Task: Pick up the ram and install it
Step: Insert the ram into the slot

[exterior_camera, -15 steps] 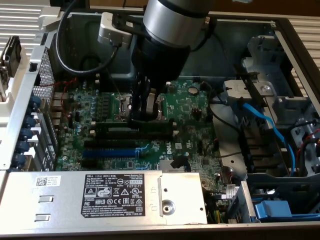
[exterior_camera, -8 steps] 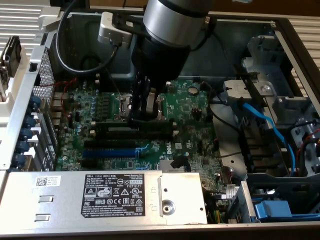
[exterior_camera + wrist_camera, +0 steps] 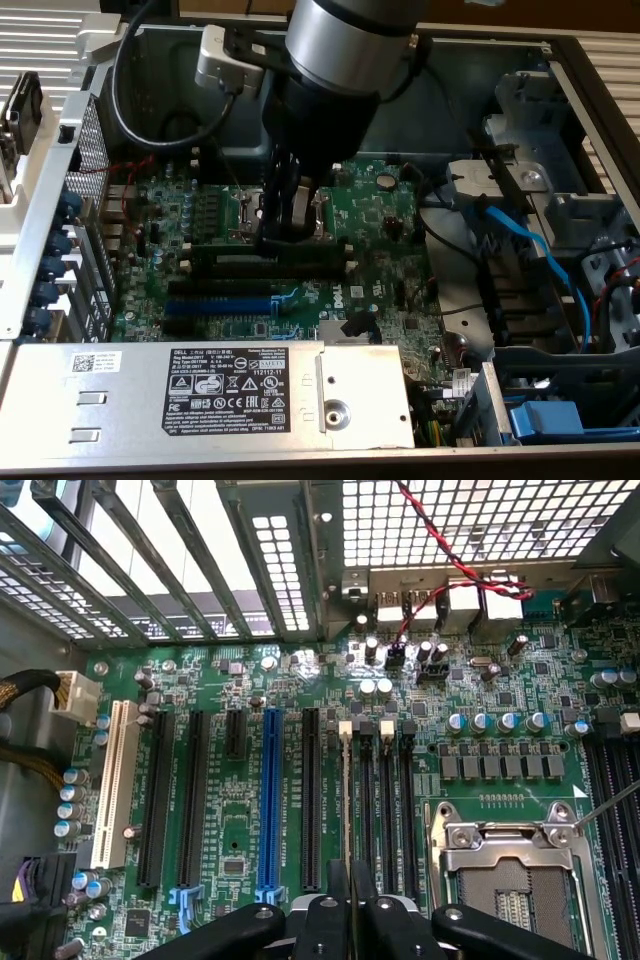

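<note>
The arm reaches down from above, its wrist vertical over the middle of the motherboard (image 3: 380, 215). The gripper (image 3: 283, 232) points straight down, its fingers (image 3: 338, 900) pinched close together on the ram (image 3: 347, 810).

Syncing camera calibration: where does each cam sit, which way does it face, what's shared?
Exterior view: above the open case, looking down at the motherboard; the arm shows, its gripper on the ram.
Wrist view: on the wrist, looking along the board toward the rear grille; fingers show.
Shared: ram, blue slot, CPU socket.
</note>
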`<move>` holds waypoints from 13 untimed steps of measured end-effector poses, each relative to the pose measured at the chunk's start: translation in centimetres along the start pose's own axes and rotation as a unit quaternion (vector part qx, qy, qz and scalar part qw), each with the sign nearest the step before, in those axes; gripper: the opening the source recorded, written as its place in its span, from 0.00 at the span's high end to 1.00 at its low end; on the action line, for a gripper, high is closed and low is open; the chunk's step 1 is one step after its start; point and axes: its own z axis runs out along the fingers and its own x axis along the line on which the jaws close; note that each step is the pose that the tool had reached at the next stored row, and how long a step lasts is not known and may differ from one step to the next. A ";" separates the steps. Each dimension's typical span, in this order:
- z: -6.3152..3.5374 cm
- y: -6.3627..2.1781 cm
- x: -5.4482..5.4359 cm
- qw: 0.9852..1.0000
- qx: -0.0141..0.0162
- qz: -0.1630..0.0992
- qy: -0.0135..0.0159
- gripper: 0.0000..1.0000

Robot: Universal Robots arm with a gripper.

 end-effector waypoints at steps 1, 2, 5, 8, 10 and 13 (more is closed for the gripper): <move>0.05 -0.03 0.0 1.000 0.000 0.000 0.000 0.87; 0.10 -0.04 0.0 1.000 0.000 0.000 0.000 0.87; 0.15 -0.05 0.0 1.000 0.000 0.000 0.000 0.87; 0.19 -0.07 0.0 1.000 0.000 0.000 0.000 0.87; 0.19 -0.06 0.0 1.000 0.000 0.000 0.000 0.87; 0.19 -0.07 0.0 1.000 0.000 0.000 0.000 0.87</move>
